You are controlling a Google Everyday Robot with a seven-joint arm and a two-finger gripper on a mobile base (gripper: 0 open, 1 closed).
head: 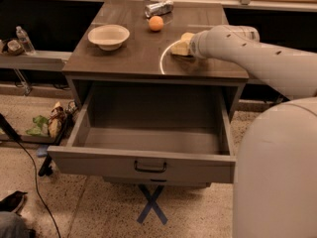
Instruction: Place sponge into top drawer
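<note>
1. Pale yellow sponge [178, 48], camera view: it lies on the wooden surface [129, 58], right side, at my gripper [187, 42]. I cannot tell whether the gripper holds it.
2. Top drawer [99, 160] stands open below. I judge grasping is in hand; next comes lifting it over the drawer.

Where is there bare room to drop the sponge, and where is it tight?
The drawer floor is bare wall to wall. On the table, the front strip between bowl and gripper is free. Tight at the back by the ball and can, and right, where the gripper sits at the sponge.
</note>
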